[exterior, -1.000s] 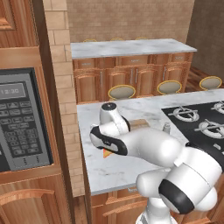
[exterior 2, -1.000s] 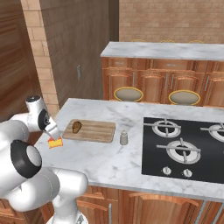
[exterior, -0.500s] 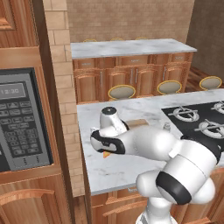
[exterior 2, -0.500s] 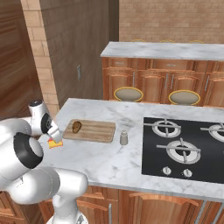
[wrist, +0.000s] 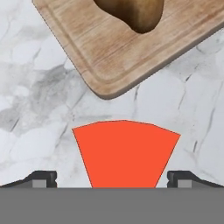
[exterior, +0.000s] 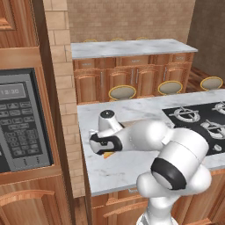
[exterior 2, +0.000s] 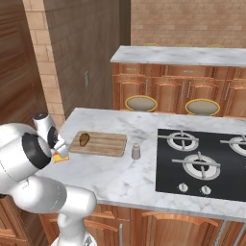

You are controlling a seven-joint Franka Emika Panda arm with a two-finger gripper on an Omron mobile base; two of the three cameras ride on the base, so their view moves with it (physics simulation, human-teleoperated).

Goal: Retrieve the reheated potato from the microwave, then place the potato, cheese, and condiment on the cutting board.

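The cheese (wrist: 124, 153), its red side facing the hand view, lies on the marble counter just off the corner of the cutting board (wrist: 100, 52). My gripper (wrist: 112, 179) is open and low over the wedge, with one fingertip on each side of it. The brown potato (wrist: 135, 13) rests on the board. From the right base view, the cheese (exterior 2: 61, 157) sits left of the cutting board (exterior 2: 103, 144), the potato (exterior 2: 84, 139) is on the board's left end, and the condiment (exterior 2: 136, 152) stands upright just right of the board. The microwave (exterior: 22, 123) is shut at the left.
A black gas hob (exterior 2: 206, 161) takes up the right half of the island. A brick column (exterior: 59, 74) stands between the microwave and the island. Round stools (exterior 2: 141, 103) sit behind the counter's far edge, with a second counter (exterior 2: 182, 55) beyond.
The hand has sunk a little closer to the cheese and the arm's elbow has swung forward. The jaws stay wide. The potato, board and shaker have not moved.
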